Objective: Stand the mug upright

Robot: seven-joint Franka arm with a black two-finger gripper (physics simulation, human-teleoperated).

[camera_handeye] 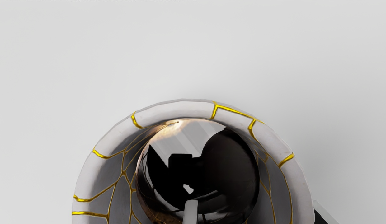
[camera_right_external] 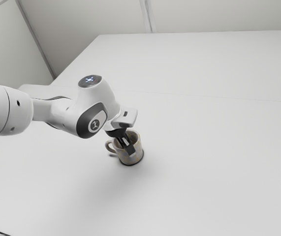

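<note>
Mug upright on its base, gripper fingers apart astride its wall – looks like the release stage; next, likely, ease straight up – rim unsnagged.

- A plain indoor room is shown, lab-like in look, though its exact kind cannot be told.
- A smooth white tabletop is worked over by a white robot arm.
- A second white surface is seen beyond it.
- The space is enclosed by pale walls, marked by a vertical strip.
</note>
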